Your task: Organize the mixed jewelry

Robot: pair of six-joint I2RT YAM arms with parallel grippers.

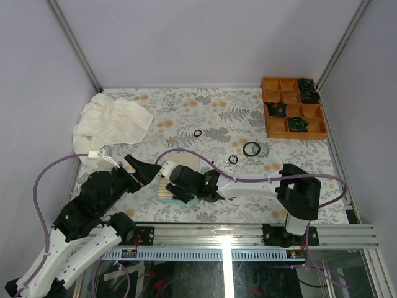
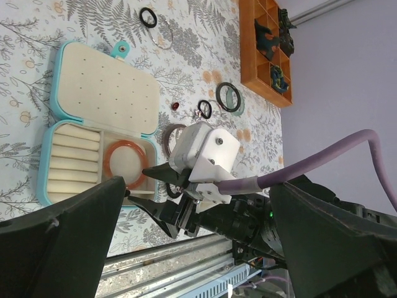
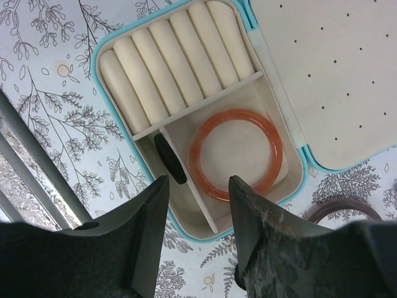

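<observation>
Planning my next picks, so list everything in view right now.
teal case: one, teal, open, near edge.
orange bangle: one, reddish-orange, in the case's large compartment.
black piece: one, black, in the case's narrow compartment; type unclear.
brown bangle: one, reddish-brown, on the table beside the case.
small rings: two, black, loose mid-table.
black bangle: one, black, mid-table right.
teal bangle: one, teal, overlapping the black bangle.
clear bangle: one, clear, beside the farther small ring.
orange tray: one, orange, far right corner.
clumps: about four, dark green-black, in the tray.
white cloth: one, white, far left.
left tool: black fingers, open, left of the case.
right tool: black fingers, open, above the case.
</observation>
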